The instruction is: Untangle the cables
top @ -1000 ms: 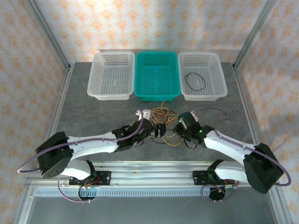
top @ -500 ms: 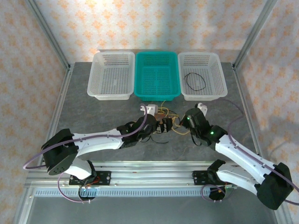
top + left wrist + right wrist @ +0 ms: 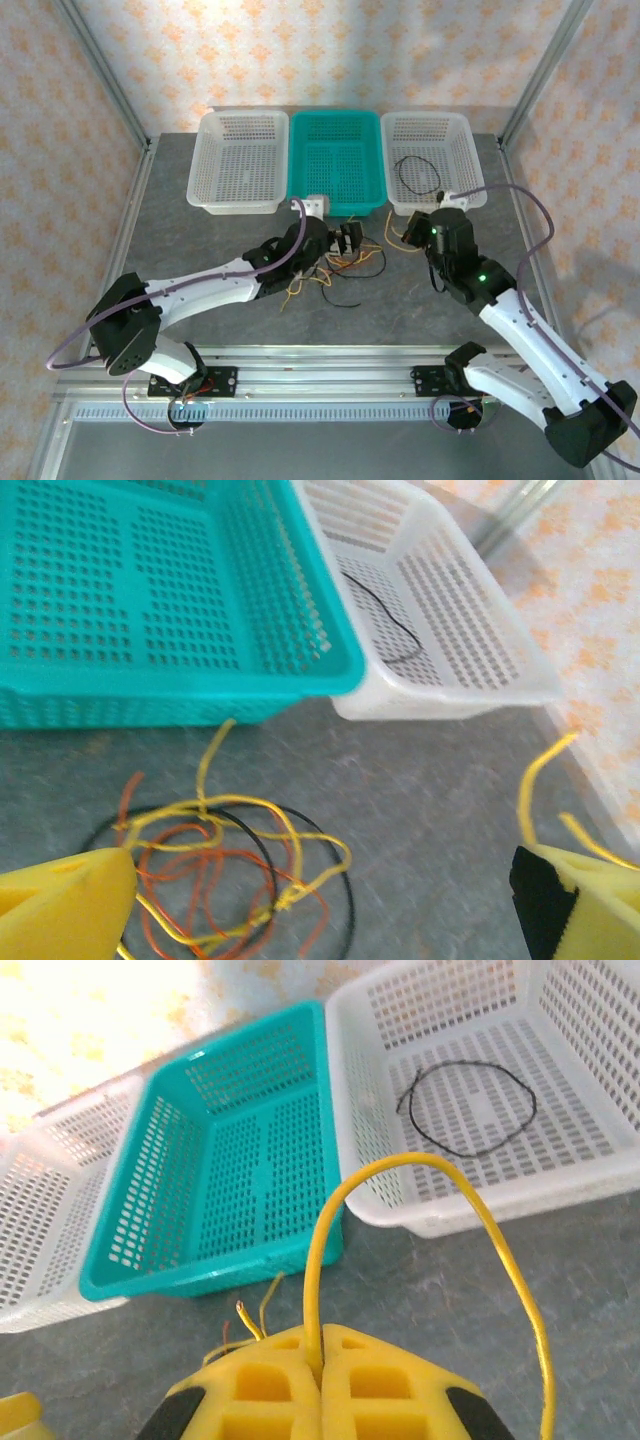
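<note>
Left claw (image 3: 347,240): spread wide, holding nothing, well above the table (image 3: 200,240), just near of the teal basket (image 3: 335,165)

Left wrist view: tangle (image 3: 225,870) of yellow, orange-red and black cables lies on the table ahead of and below this claw, between its fingers (image 3: 60,905) but closer to the left one

Right claw (image 3: 408,233): pressed together, pinching the yellow cable (image 3: 420,1175). Right wrist view: the strand comes up out of the seam between the pads, arches over and drops on the right side. This claw sits right of the tangle, just near of the right basket (image 3: 470,150)

Black loop (image 3: 418,175): alone in the right basket, well apart from the rest

Key relation: the tangle is left and a little near of the right claw. Bare table shows between the two, so I take the held cable as separate from the tangle. Its other end hangs free, clear of the tangle

Judgement: the left arm is the nearer one to the tangle and could come down to close on the orange and black loops. Pulling the held yellow away to the right would not drag the bundle

Risk: the yellow still in the tangle crosses the orange loops and looks twisted on itself, so a hard pull could tighten it
</note>
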### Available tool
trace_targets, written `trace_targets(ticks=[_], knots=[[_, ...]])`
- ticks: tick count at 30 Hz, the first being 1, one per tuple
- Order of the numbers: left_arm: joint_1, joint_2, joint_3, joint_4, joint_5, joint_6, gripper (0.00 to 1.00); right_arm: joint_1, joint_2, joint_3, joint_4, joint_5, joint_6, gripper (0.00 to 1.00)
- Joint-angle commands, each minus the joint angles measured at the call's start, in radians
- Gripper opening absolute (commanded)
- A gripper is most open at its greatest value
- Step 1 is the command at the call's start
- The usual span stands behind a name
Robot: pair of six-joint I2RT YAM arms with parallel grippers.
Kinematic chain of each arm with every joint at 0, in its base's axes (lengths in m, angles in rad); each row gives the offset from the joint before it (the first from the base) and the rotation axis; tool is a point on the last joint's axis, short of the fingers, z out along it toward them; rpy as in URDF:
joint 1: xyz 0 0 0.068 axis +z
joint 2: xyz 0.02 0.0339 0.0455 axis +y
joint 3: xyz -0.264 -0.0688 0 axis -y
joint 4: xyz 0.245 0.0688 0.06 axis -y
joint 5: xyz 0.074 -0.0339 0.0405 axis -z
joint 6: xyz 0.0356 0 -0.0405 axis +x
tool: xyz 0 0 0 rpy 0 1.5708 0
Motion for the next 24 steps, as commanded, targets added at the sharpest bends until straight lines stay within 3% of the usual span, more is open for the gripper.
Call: trace_targets(ticks=[1, 12, 17, 24], knots=[[0.045, -0.037, 0.058, -0.037, 0.000, 0.082, 0.98, -0.007, 0.050, 0.074, 0.042, 0.001, -0.039, 0.00], [0.213, -0.027, 0.121, -0.030, 0.036, 0.112, 0.99, -0.018, 0.391, 0.272, 0.214, -0.036, -0.012, 0.00], [0.275, 0.021, 0.148, -0.002, 0.045, 0.098, 0.99, -0.023, 0.608, 0.418, 0.229, -0.060, -0.003, 0.00], [0.311, 0.106, 0.189, 0.090, 0.045, 0.197, 0.98, -0.054, 0.879, 0.660, 0.165, -0.092, 0.039, 0.00]])
